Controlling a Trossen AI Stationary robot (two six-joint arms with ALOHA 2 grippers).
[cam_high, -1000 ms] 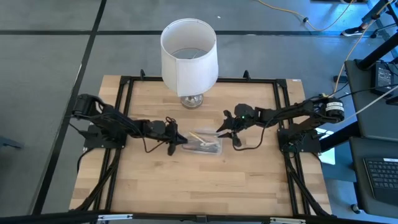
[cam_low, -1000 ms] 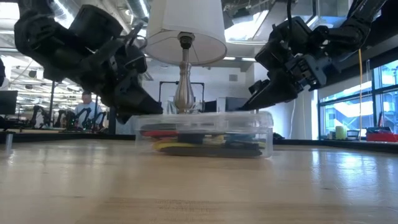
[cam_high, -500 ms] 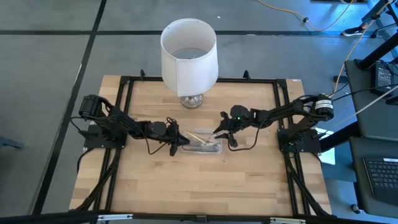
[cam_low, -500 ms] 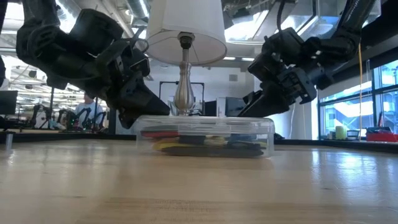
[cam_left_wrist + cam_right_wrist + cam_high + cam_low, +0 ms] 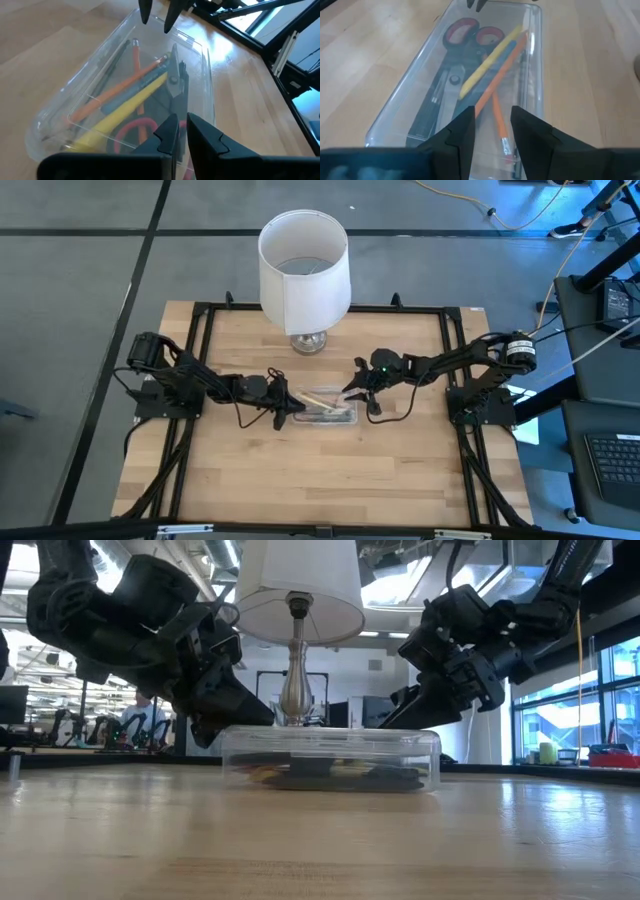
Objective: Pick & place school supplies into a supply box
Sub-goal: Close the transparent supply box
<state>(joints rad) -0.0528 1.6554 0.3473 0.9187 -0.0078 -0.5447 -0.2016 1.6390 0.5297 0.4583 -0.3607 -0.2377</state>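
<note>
At the middle of the wooden bench (image 5: 250, 470) lies the supply box (image 5: 325, 413), a clear plastic case with its clear lid on, its long sides running parallel to the bench's front edge. Inside it, seen through the lid, are the scissors (image 5: 464, 37) with red handle loops, a yellow pen (image 5: 487, 62), an orange pencil (image 5: 499, 75), a blue pen beside them and a dark pen along one wall. The left gripper (image 5: 290, 408) hangs at the box's left end, its fingers (image 5: 167, 136) clenched almost together, tips just above the lid and holding nothing. The right gripper (image 5: 352, 391) hangs at the box's right end, its fingers (image 5: 462, 131) released and spread apart over the lid, also holding nothing. Near the middle of the bench's far edge, behind the box, stands a lamp (image 5: 304, 265) with a white shade. In the low view a person (image 5: 143, 712) sits far back in the room.
</note>
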